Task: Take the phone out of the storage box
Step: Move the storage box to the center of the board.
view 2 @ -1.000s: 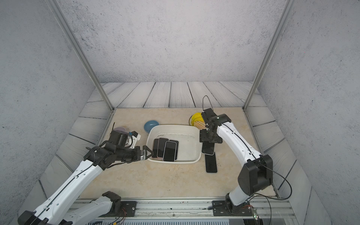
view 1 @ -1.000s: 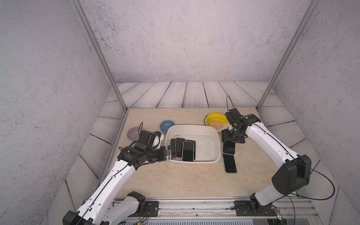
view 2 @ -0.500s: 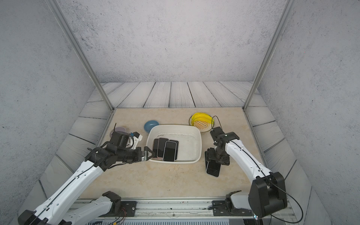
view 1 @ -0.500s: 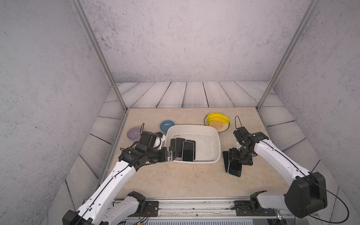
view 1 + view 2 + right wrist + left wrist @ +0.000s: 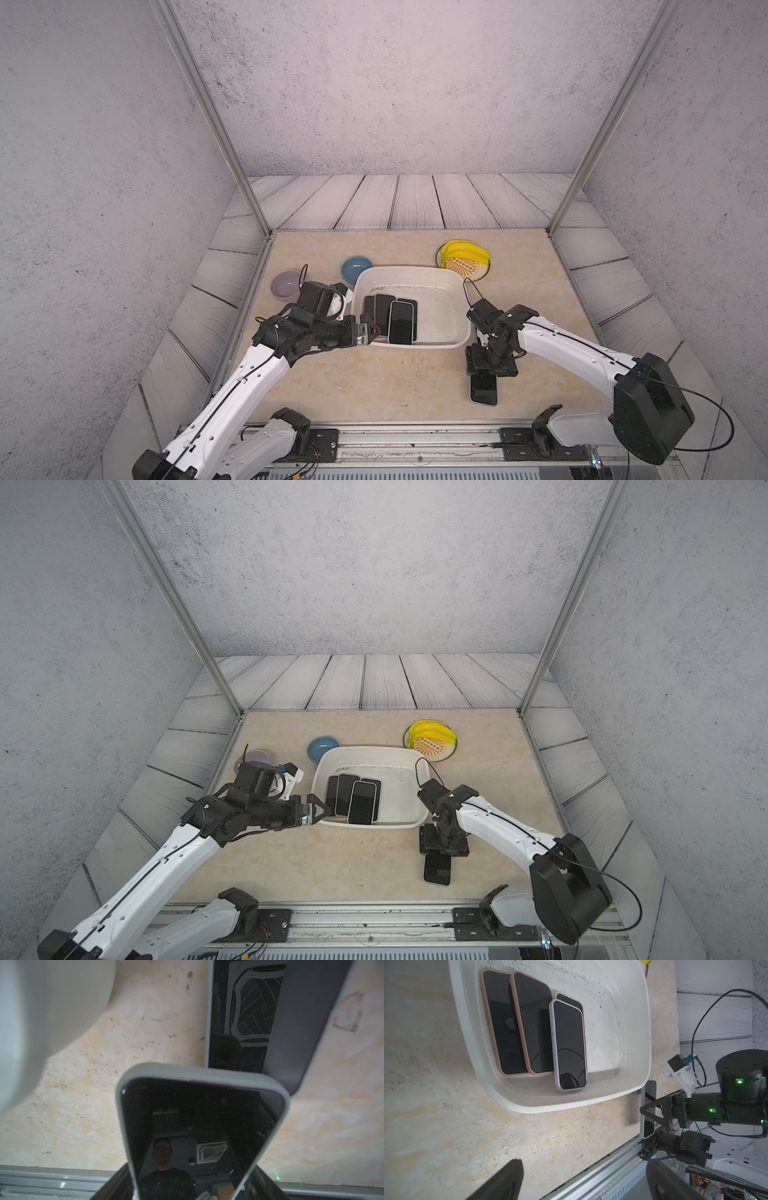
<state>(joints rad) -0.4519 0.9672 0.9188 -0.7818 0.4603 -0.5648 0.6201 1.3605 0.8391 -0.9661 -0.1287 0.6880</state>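
Note:
The white storage box [image 5: 409, 271] [image 5: 370, 750] stands mid-table with several phones stacked in its left half, a lilac-cased one [image 5: 402, 322] [image 5: 569, 1045] on top. My left gripper [image 5: 371, 330] [image 5: 319, 812] [image 5: 584, 1161] is open and empty, level with the box's front left corner. My right gripper [image 5: 490, 362] [image 5: 442, 845] [image 5: 189, 1184] is shut on a grey-cased phone [image 5: 199, 1122], outside the box by its front right corner. It is held low over another phone [image 5: 483, 388] [image 5: 436, 868] [image 5: 234, 1022] lying flat on the table.
A blue bowl [image 5: 356, 268] and a lilac bowl [image 5: 284, 284] sit behind my left arm. A yellow plate with bananas [image 5: 463, 259] is at the back right. The metal rail [image 5: 415, 440] runs along the front edge, close to the held phone.
My right arm has carried the held phone from beside the box's right rim toward the front and down over the phone lying on the table. The left arm has barely moved.

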